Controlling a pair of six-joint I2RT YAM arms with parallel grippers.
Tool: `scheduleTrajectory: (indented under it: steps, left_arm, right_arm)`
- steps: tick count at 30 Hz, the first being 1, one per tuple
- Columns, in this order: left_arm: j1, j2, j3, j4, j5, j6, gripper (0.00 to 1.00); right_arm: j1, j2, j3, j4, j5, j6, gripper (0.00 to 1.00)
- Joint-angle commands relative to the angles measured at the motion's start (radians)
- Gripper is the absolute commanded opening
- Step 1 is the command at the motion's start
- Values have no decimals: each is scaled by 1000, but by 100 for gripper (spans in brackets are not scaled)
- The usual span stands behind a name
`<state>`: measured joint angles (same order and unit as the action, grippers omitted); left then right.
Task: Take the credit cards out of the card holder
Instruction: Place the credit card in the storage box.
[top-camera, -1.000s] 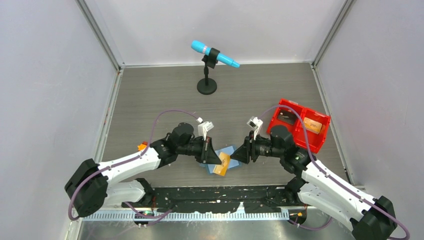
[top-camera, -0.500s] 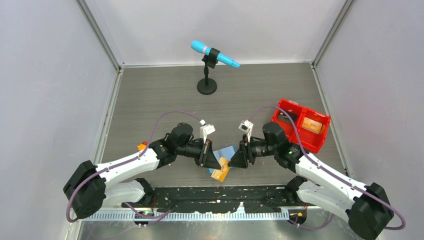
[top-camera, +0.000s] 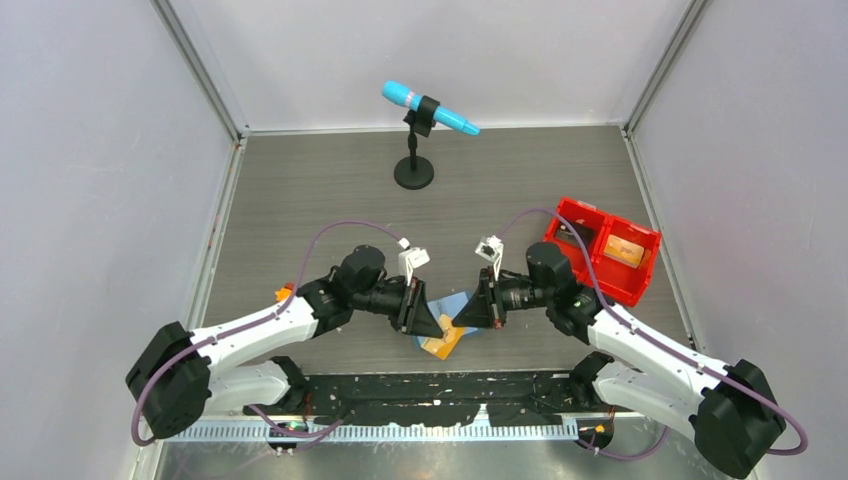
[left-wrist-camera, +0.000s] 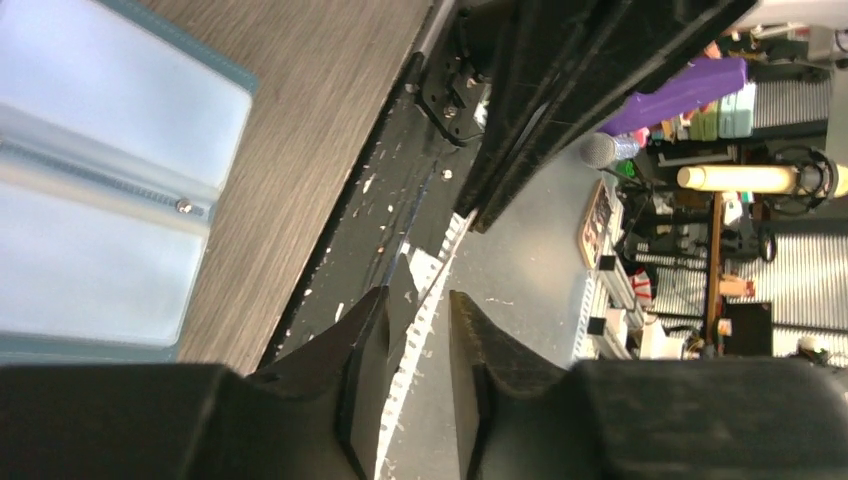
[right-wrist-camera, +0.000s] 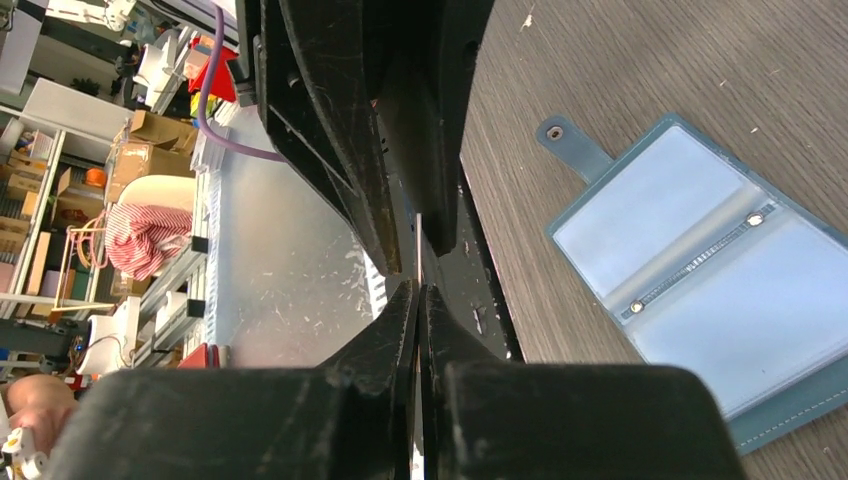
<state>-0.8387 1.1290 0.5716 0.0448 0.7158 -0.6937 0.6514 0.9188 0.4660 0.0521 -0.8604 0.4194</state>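
Note:
The card holder (top-camera: 462, 303) is a teal-blue wallet lying open on the table, its pale blue pockets showing in the left wrist view (left-wrist-camera: 100, 190) and the right wrist view (right-wrist-camera: 700, 270). An orange-gold credit card (top-camera: 441, 346) hangs just in front of it, over the table's near edge. My right gripper (top-camera: 458, 322) (right-wrist-camera: 418, 285) is shut on this card, which shows edge-on as a thin line (right-wrist-camera: 418, 250) between its jaws. My left gripper (top-camera: 436, 328) (left-wrist-camera: 420, 295) faces it tip to tip, its jaws a small gap apart and loose around the card's other end.
A red two-compartment bin (top-camera: 570, 213) stands at the right, with an orange object (top-camera: 625, 250) in one compartment. A microphone on a black stand (top-camera: 414, 172) is at the back centre. The black base rail (top-camera: 440, 395) runs along the near edge below the grippers.
My right gripper has moved a little left and shut on the orange card. The left gripper, shut on the card before, has parted its jaws slightly.

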Motion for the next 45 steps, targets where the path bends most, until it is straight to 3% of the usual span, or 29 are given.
scheduleTrajectory:
  steps: [1, 6, 11, 21, 30, 38, 45]
  left_arm:
    - [-4, -47, 37, -89, -100, 47, 41]
    - [-3, -81, 75, -213, -194, 93, 71]
    - [-3, -126, 115, -313, -275, 119, 99]
    - [-3, -226, 239, -616, -484, 216, 99]
    - [-3, -311, 313, -778, -549, 231, 99]
    - [-3, -342, 367, -896, -584, 283, 99]
    - [-3, -346, 380, -931, -590, 316, 99]
  right_arm:
    - [-1, -13, 0, 82, 28, 31, 5]
    - [-3, -17, 31, 50, 81, 36, 5]
    - [-34, -10, 129, -115, 187, -15, 5]
    - [-366, -62, 236, -260, 358, -37, 5]
    - [-672, -91, 250, -234, 611, -63, 5]
    - [-1043, -116, 321, -321, 601, -141, 5]
    - [-1154, -57, 364, -386, 637, -227, 5]
